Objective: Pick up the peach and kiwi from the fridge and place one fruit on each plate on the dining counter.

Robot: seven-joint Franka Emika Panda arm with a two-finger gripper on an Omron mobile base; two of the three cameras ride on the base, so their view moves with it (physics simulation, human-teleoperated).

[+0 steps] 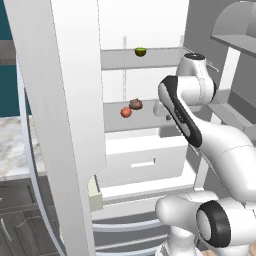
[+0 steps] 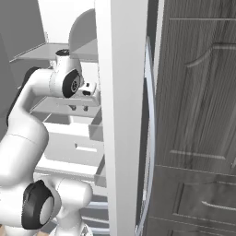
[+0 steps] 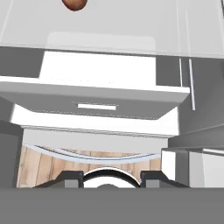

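The fridge (image 1: pixel 60 100) stands open. On its upper shelf lies the olive-green kiwi (image 1: pixel 140 51). One shelf down, the orange-red peach (image 1: pixel 126 112) rests about midway between the front and back edges, and it also peeks in at the top edge of the hand view (image 3: pixel 74 3). My gripper (image 1: pixel 166 116) (image 2: pixel 79 109) (image 3: pixel 111 177) hangs to the right of the peach, at about shelf height and clear of it. It points down over the drawer, fingers apart with nothing between them. The plates and the dining counter are out of view.
A brown lumpy item (image 1: pixel 135 104) sits just behind the peach. A white drawer (image 1: pixel 140 160) (image 3: pixel 96 105) juts out below the shelf. The fridge doors (image 2: pixel 120 115) flank the arm. A marbled counter (image 1: pixel 12 145) lies left, a dark cabinet (image 2: pixel 198 115) right.
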